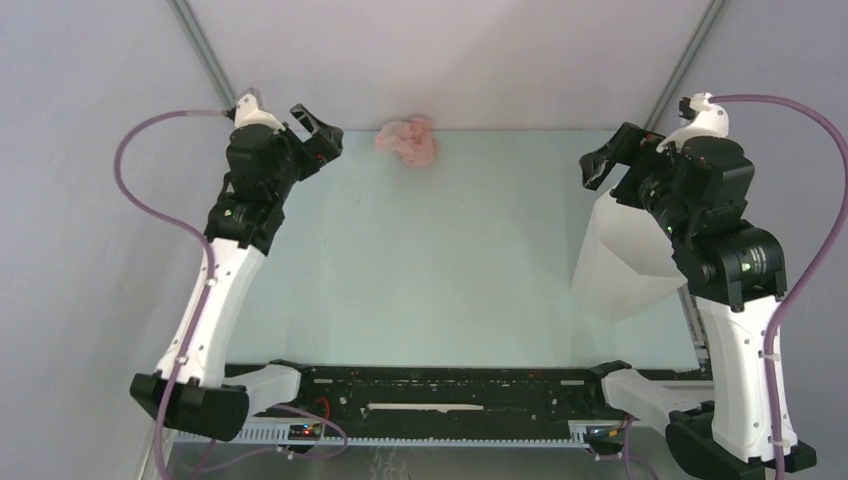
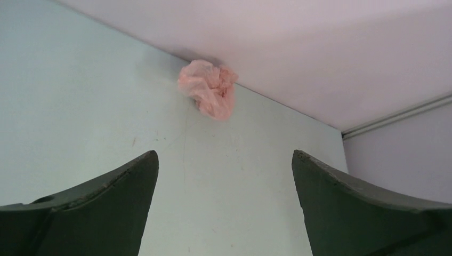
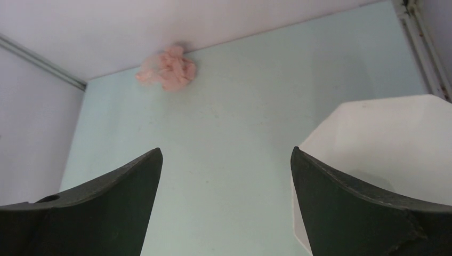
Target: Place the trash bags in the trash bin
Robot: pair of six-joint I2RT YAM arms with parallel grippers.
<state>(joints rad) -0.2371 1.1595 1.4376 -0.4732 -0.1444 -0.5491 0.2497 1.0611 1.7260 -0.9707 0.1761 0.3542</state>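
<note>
Table (image 1: 430,290): pale green top, where I see faint scuffs (left wrist view).
Back wall (image 1: 450,60): plain lilac-grey, meeting the table's far edge.

Pale green table (image 1: 450,260) — plain grey walls (image 1: 450,50) on 3 sides.

we found the crumpled pale-pink plastic bag (image 1: 408,142) at the far edge of the pale green table (image 1: 430,270), against the back wall (image 1: 450,60); the translucent white faceted bin (image 1: 620,265) sat well apart, on the table's right side.
</note>
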